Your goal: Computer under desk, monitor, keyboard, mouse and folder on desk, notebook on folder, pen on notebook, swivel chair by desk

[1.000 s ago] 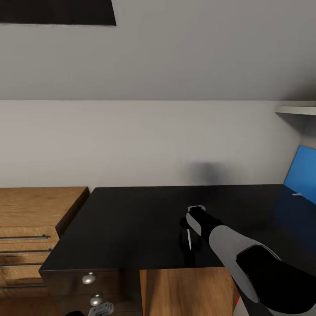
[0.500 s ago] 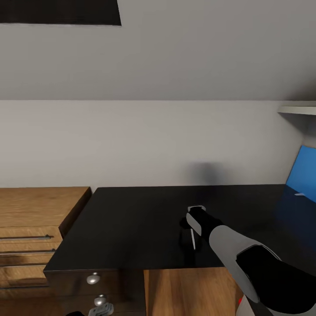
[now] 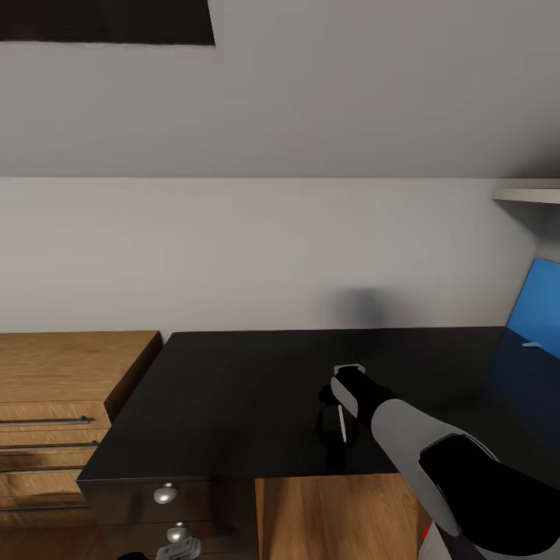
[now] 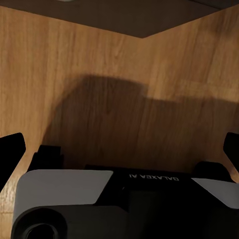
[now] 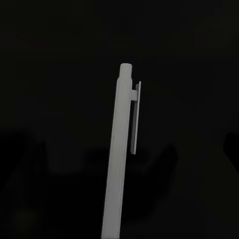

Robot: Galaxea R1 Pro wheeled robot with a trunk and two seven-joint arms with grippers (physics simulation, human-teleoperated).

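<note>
A slim white pen (image 3: 341,424) lies on the long black desk (image 3: 233,389) near its front edge. My right gripper (image 3: 338,414) points down right over the pen. In the right wrist view the pen (image 5: 117,164) runs between the gripper's dim fingers, which stand wide apart, so it is open. A monitor with a bright blue screen (image 3: 537,311) stands at the desk's far right end. My left gripper (image 3: 177,551) hangs low in front of the desk's drawers. The left wrist view shows the left gripper (image 4: 119,149) open above wooden floor.
A light wooden chest (image 3: 54,389) with bar handles stands against the desk's left end. Round-knobbed drawers (image 3: 164,493) sit under the desk's left front. A white shelf (image 3: 529,194) juts from the wall at upper right. Wooden floor (image 3: 327,521) shows under the desk.
The whole picture has shifted a little to the right, so the camera moved. The pen stays in place on the desk and the right arm holds its pose.
</note>
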